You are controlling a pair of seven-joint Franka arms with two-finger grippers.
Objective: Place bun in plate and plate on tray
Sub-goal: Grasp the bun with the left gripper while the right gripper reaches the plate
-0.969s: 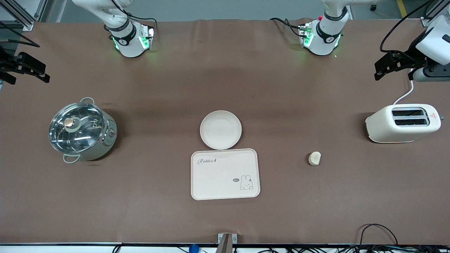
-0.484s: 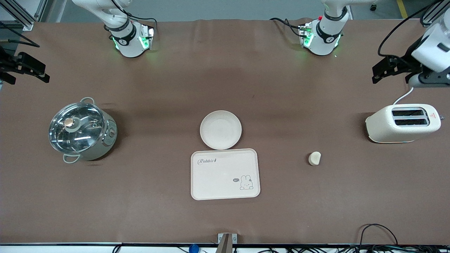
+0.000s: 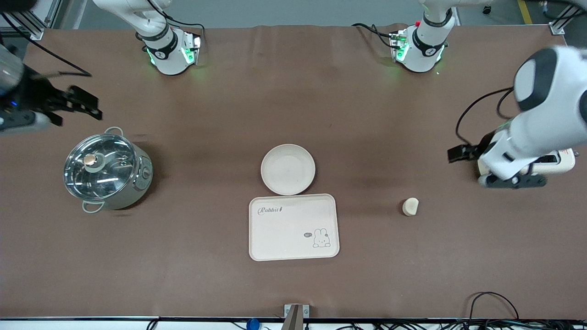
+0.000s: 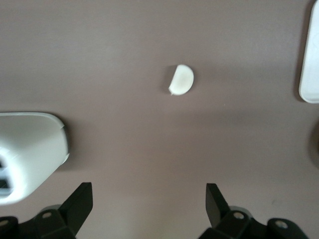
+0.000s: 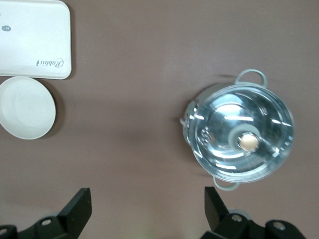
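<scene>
Bun [image 4: 181, 79] lies on the table, apart from the spread left claw [image 4: 149, 204].

Brown table [image 3: 293, 91]: tray [image 3: 294, 227] central; plate [image 3: 288, 169] touching it, bun [image 3: 410, 206] and toaster [image 3: 562, 162] toward left arm's end, lidded pot [image 3: 106, 171] toward right arm's.

Mostly hidden under the left arm: cream-white two-slot toaster [image 3: 562, 161]. Cut off at frame edge in the left wrist view: cream rectangular tray [image 4: 310, 59].

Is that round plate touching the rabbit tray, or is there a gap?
Touching. In the front view the plate rim meets the tray edge with no visible gap; the right wrist view looks equally close.
</scene>
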